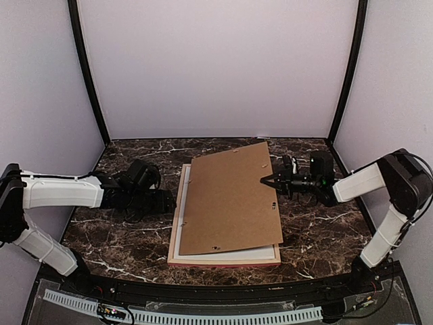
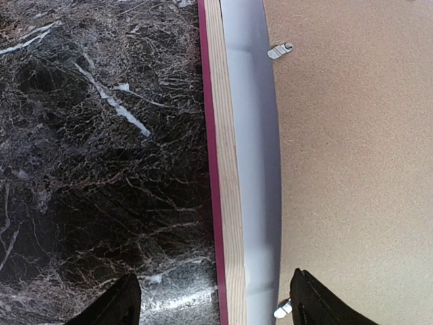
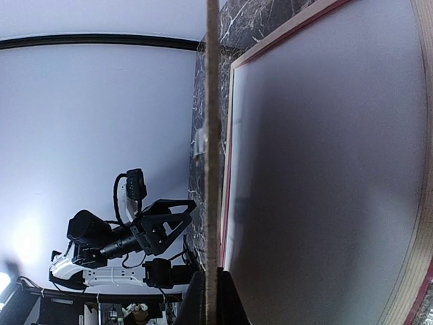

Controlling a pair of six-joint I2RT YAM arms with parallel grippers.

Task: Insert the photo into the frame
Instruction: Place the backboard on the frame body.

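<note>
On table (image 1: pixel 325 230): one frame (image 2: pixel 222 169) (one board (image 1: pixel 230 200)).

the board (image 1: pixel 230 200) is matt speckled cardboard, the frame (image 2: pixel 226 169) grainy bare wood, the table (image 2: pixel 101 169) glossy marble.

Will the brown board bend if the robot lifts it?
Probably stiff: the backing board looks straight edge-on while the right gripper pinches one edge. Likely light, being so thin. It might slide on the frame.

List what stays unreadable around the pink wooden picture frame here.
Top view: brown cardboard board covers most of the white sheet inside the pink wooden frame; its identity unclear.
Left wrist: left gripper fingertips cut by bottom edge.
Right wrist: edge-on board hides right gripper pads.
</note>
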